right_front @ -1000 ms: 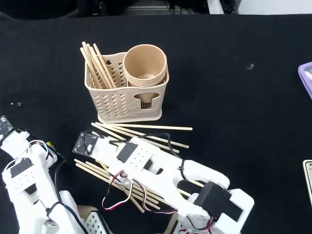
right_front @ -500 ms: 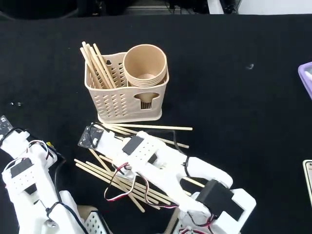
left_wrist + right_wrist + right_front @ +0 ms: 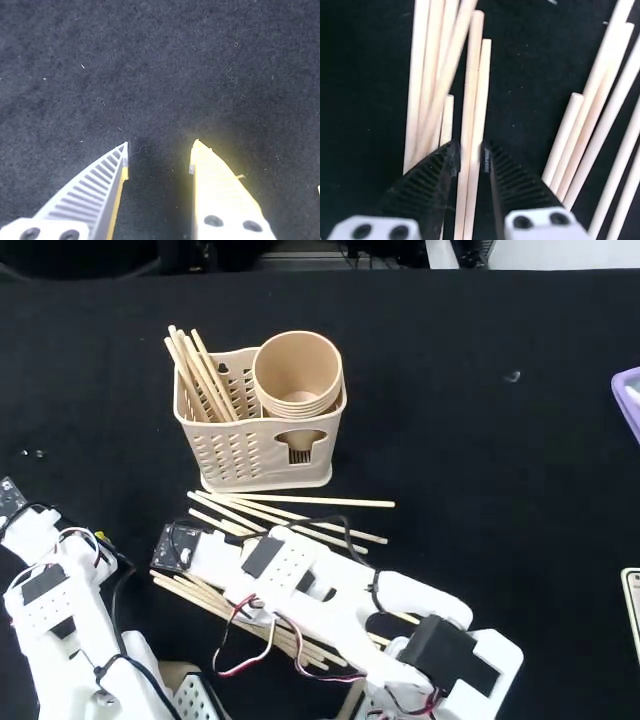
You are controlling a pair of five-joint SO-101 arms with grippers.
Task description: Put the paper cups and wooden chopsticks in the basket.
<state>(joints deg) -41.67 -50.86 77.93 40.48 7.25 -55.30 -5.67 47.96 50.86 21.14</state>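
Note:
A beige slotted basket stands at the back of the black table. It holds stacked paper cups and several wooden chopsticks leaning at its left side. Loose chopsticks lie in front of it, and more run under the right arm. My right gripper sits low over that pile. In its wrist view the right gripper is closing on two chopsticks that run between its black fingers. My left gripper is open over bare cloth, and the left arm is at the near left.
A purple object pokes in at the right edge, and a pale one sits lower on that edge. More loose chopsticks lie beside the right gripper. Bare black cloth spreads right of the basket.
The right gripper shifted slightly over the pile and closed further. Some loose chopsticks were nudged into new angles. The left arm stayed still.

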